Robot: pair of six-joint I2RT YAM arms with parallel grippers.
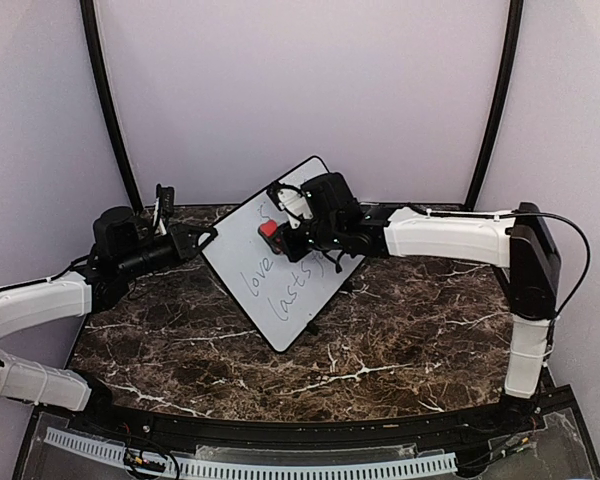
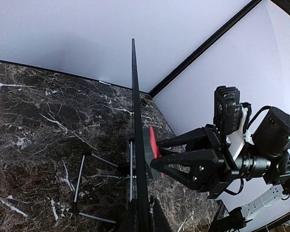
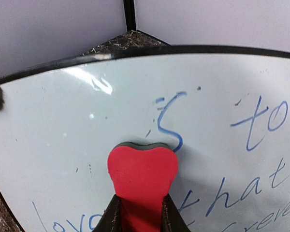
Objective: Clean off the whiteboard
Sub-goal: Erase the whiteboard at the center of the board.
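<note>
The right gripper (image 3: 141, 215) pinches a red heart-shaped foam eraser (image 3: 142, 169) against the black-framed white whiteboard (image 3: 63, 121). The left gripper (image 1: 202, 238) clamps its nine-o'clock corner.

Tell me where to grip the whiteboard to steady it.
Pinch the whiteboard by its thin framed left edge, coming in edge-on from the left. It stands propped up, so that rim is exposed, and the red eraser in the right gripper occupies the face.
</note>
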